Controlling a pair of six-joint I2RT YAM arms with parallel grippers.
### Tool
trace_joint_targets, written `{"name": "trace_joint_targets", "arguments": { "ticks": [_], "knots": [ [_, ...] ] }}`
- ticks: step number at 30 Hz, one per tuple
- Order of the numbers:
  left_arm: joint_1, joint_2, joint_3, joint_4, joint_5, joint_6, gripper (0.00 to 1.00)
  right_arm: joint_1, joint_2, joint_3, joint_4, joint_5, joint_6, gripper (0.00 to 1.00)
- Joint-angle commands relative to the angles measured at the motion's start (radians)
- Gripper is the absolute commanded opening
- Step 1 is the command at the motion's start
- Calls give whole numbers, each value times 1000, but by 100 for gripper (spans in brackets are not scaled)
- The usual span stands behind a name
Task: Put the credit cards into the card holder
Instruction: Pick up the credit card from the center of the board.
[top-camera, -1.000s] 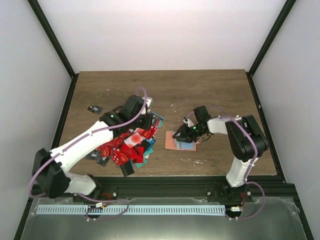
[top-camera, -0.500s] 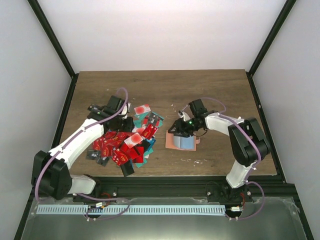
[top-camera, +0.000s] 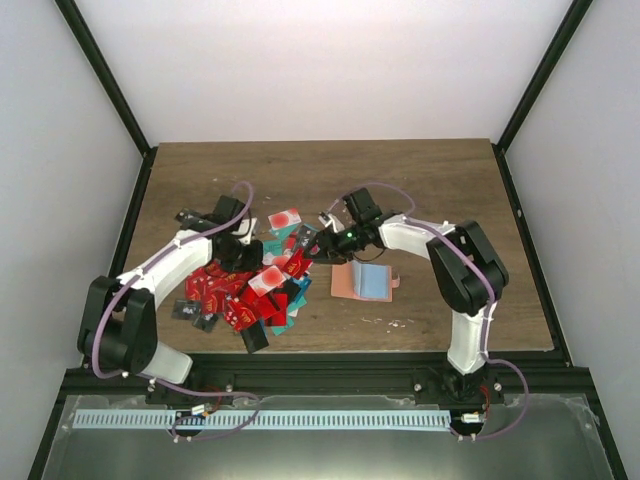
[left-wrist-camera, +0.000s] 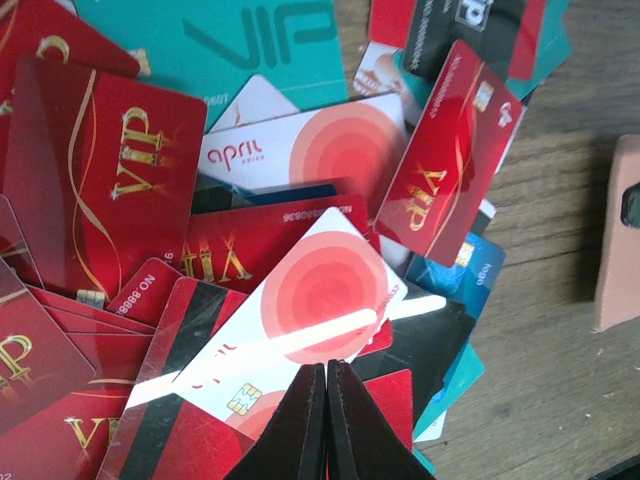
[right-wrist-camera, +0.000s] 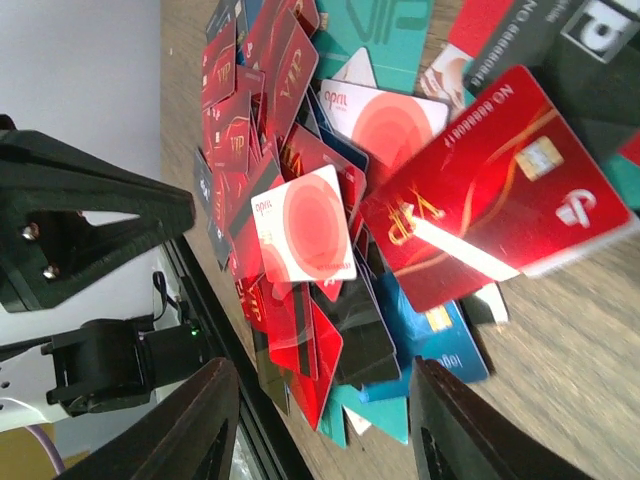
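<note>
The credit cards (top-camera: 250, 295) lie in a loose pile at the table's left centre, mostly red, with some teal, black and white with a red spot. The salmon card holder (top-camera: 343, 284) lies flat to the right of the pile, with light blue sleeves open in it. My left gripper (top-camera: 243, 258) is shut and empty; in the left wrist view (left-wrist-camera: 326, 366) its tips hang over a white red-spot card (left-wrist-camera: 325, 295). My right gripper (top-camera: 312, 250) is open at the pile's right edge. In the right wrist view (right-wrist-camera: 325, 400) it is over red, black and teal cards (right-wrist-camera: 460, 215).
A white red-spot card (top-camera: 285, 218) lies at the pile's far edge. A stray black card (top-camera: 187, 217) lies far left and another (top-camera: 252, 338) by the near edge. The holder's edge (left-wrist-camera: 615, 235) shows at the right of the left wrist view. A black frame rail (top-camera: 330, 365) runs along the near edge.
My right gripper has left the card holder and moved left to the pile. My left gripper has swung from the pile's far right to its middle and has come down over it.
</note>
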Motion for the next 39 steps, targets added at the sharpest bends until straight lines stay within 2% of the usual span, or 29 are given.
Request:
{"name": "trace_joint_targets", "arguments": {
  "ticks": [1, 16, 31, 39],
  "knots": [
    [11, 18, -18, 6, -3, 0, 4, 40, 68, 106, 26, -51, 11, 49],
    [26, 114, -62, 12, 14, -8, 4, 111, 274, 289, -38, -81, -21, 50],
    [25, 163, -130, 39, 9, -41, 4, 156, 366, 342, -51, -120, -22, 49],
    [26, 157, -146, 72, 62, -52, 4, 161, 380, 339, -14, -158, 3, 47]
  ]
}}
